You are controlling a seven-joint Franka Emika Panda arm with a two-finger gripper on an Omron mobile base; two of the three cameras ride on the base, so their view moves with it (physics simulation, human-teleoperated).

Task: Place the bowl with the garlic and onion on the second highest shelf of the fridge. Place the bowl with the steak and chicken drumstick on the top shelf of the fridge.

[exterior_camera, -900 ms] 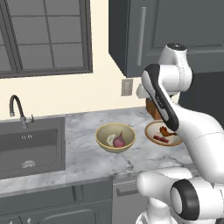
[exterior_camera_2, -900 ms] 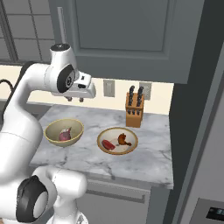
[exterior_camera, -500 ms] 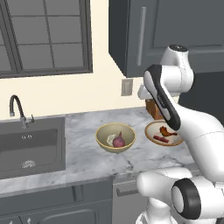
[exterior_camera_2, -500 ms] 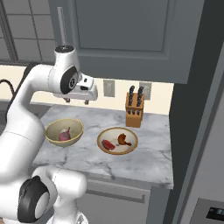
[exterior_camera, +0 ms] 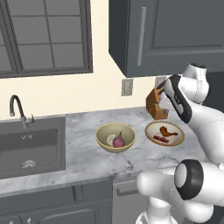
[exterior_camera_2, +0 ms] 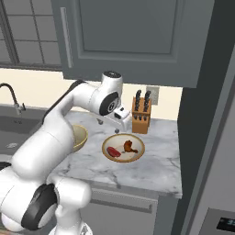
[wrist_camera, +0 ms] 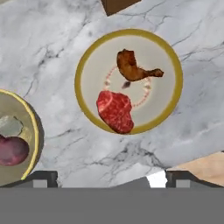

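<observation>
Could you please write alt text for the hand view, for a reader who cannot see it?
Seen from above, a yellow-rimmed bowl on a grey marble counter holds a chicken drumstick above a red steak. At the left edge, a second bowl holds the garlic and onion.

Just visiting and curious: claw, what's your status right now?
Claw above the counter, holding nothing; jaw open. Steak and chicken drumstick bowl directly below, untouched. Knife block stands close behind.
</observation>
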